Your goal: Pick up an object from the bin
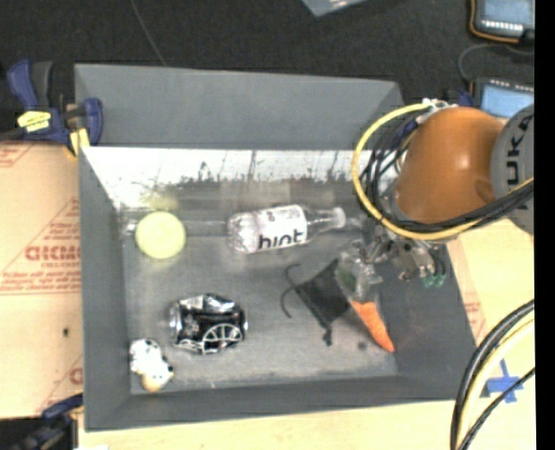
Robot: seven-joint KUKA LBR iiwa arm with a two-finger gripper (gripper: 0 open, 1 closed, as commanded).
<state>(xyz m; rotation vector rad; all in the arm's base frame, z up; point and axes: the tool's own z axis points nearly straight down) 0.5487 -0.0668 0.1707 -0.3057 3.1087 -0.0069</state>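
My gripper (369,268) hangs low at the right side of the bin, under the orange wrist cover. Directly below it lies an orange carrot-shaped toy (376,327), pointing toward the bin's front right. A black angular piece (319,298) with thin wire-like legs lies just left of the gripper, touching or nearly touching it. A clear plastic bottle (274,229) with dark lettering lies on its side up and to the left, its cap end pointing toward the gripper.
A pale yellow ball (159,235) rests at the left near the back wall. A crushed black-and-white can (207,324) and a small white toy figure (151,364) lie at the front left. Yellow and black cables loop around the wrist.
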